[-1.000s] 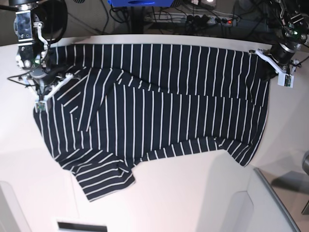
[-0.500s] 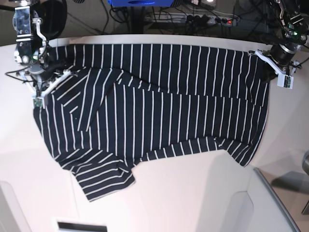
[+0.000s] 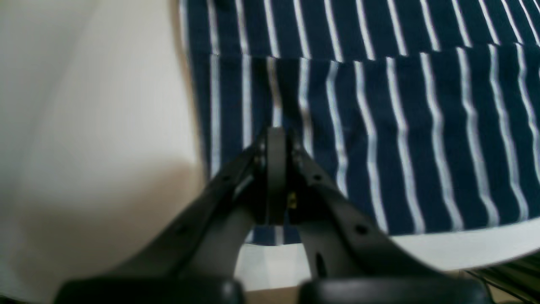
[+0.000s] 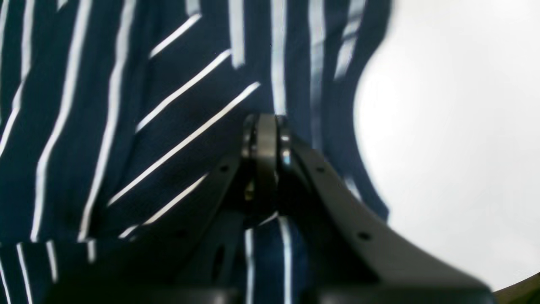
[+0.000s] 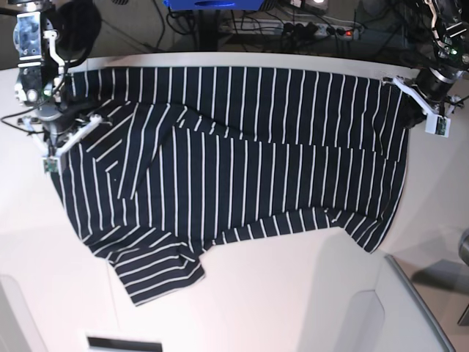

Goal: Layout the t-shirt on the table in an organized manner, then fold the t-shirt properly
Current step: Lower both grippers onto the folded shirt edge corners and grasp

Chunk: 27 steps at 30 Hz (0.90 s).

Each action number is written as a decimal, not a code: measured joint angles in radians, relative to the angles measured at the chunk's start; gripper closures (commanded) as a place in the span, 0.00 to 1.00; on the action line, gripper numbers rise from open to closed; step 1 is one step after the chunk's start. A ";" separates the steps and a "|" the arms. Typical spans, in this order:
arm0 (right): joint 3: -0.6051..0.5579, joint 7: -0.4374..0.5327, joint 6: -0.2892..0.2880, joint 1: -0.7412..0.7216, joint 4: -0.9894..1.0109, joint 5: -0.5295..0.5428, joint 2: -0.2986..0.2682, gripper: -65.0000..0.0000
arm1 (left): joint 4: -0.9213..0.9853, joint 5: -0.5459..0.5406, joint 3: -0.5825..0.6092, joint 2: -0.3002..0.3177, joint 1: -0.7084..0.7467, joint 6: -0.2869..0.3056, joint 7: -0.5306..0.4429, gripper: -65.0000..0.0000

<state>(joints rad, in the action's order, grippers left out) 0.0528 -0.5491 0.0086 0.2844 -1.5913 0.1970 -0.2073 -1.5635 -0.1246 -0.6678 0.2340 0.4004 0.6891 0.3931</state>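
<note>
The dark navy t-shirt (image 5: 242, 169) with thin white stripes lies spread across the white table (image 5: 293, 293), with one sleeve folded toward the near left. My left gripper (image 5: 412, 99) is at the shirt's far right corner. In the left wrist view it (image 3: 276, 137) is shut and empty over the striped t-shirt (image 3: 400, 126) near its edge. My right gripper (image 5: 60, 126) is at the shirt's far left edge. In the right wrist view it (image 4: 265, 122) is shut over the t-shirt (image 4: 126, 105), and no cloth shows between the fingers.
A power strip (image 5: 322, 29) and cables lie beyond the table's curved far edge. A pale raised panel (image 5: 410, 301) stands at the near right. A small white block (image 5: 124, 343) sits at the near left edge.
Both grippers have shifted slightly outward, the right one toward the base view's left and the left one toward its right, leaving the shirt's far edge as it was.
</note>
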 measured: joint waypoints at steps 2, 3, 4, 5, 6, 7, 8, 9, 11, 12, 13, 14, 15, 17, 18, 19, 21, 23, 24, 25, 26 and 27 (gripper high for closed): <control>0.000 0.007 -0.001 0.021 -0.019 0.002 -0.002 1.00 | -0.044 0.000 0.000 -0.006 0.003 0.004 -0.002 1.00; 0.000 0.004 -0.002 0.029 -0.019 0.003 -0.002 1.00 | -0.057 -0.008 0.001 -0.009 0.002 0.004 -0.010 1.00; 0.000 -0.009 -0.001 0.034 -0.016 0.004 0.000 1.00 | -0.058 -0.012 0.002 -0.010 0.001 0.011 -0.018 1.00; 0.000 -0.007 -0.001 0.034 -0.008 0.004 0.000 1.00 | -0.049 -0.011 0.002 -0.009 -0.002 0.013 -0.016 1.00; 0.000 -0.006 -0.001 0.028 0.000 0.004 0.001 1.00 | -0.031 -0.011 0.002 -0.009 -0.002 0.011 -0.015 1.00; 0.000 -0.003 -0.001 0.024 0.002 0.004 0.002 1.00 | -0.017 -0.002 0.002 -0.010 0.000 0.011 -0.006 1.00; 0.000 0.005 0.000 0.021 0.002 0.003 0.004 1.00 | -0.009 0.005 0.002 -0.010 0.003 0.011 0.007 1.00; 0.000 0.006 -0.001 0.020 0.001 0.004 0.006 1.00 | -0.009 0.003 0.000 -0.012 0.007 0.011 0.008 1.00; -0.001 0.006 -0.001 0.024 -0.006 0.004 0.009 1.00 | -0.010 -0.008 -0.005 -0.011 0.007 0.011 0.001 1.00; -0.003 0.004 -0.001 0.026 -0.006 0.004 0.009 1.00 | -0.010 -0.008 -0.005 -0.011 0.005 0.011 -0.005 1.00; -0.002 0.003 -0.001 0.026 -0.005 0.004 0.009 1.00 | -0.009 -0.008 -0.005 -0.011 0.004 0.011 -0.005 1.00; -0.002 0.002 -0.001 0.026 -0.005 0.004 0.008 1.00 | -0.007 -0.007 -0.003 -0.010 0.002 0.011 -0.005 1.00; -0.002 0.002 -0.001 0.023 -0.005 0.004 0.007 1.00 | -0.006 -0.005 -0.002 -0.010 0.002 0.011 -0.005 1.00; -0.002 -0.005 0.000 0.002 -0.003 0.003 0.006 1.00 | -0.006 -0.006 -0.001 -0.010 -0.002 0.011 -0.004 1.00; -0.002 -0.003 0.000 -0.006 -0.004 0.003 0.005 1.00 | -0.006 -0.007 0.000 -0.011 -0.009 0.011 -0.002 1.00; -0.002 -0.014 -0.001 -0.013 -0.011 0.003 0.002 1.00 | -0.007 -0.004 0.000 -0.014 -0.021 0.011 0.000 1.00; -0.002 -0.084 0.001 0.002 -0.085 -0.003 0.000 1.00 | -0.008 -0.005 0.017 -0.014 -0.039 0.010 -0.002 1.00; -0.002 -0.089 -0.001 0.014 -0.114 0.001 0.001 1.00 | -0.008 -0.007 0.042 -0.015 -0.037 0.008 -0.010 1.00; -0.002 -0.094 -0.002 0.013 -0.111 0.005 0.003 1.00 | -0.006 -0.004 0.056 -0.015 -0.034 0.008 -0.005 1.00; -0.002 -0.096 -0.001 0.012 -0.102 0.004 0.004 1.00 | -0.002 -0.003 0.071 -0.016 -0.029 0.008 -0.001 1.00; -0.002 -0.095 -0.003 0.009 -0.088 0.005 0.003 1.00 | 0.002 -0.003 0.085 -0.016 -0.024 0.008 0.001 1.00; -0.002 -0.097 -0.001 0.003 -0.068 0.001 0.003 1.00 | 0.002 -0.003 0.098 -0.017 -0.023 0.008 0.003 1.00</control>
<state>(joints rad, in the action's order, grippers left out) 0.0505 -0.6464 0.0078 0.2878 -1.6596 0.1982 -0.2039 -1.5616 -0.1272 -0.5694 0.2173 0.3775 0.6971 0.3965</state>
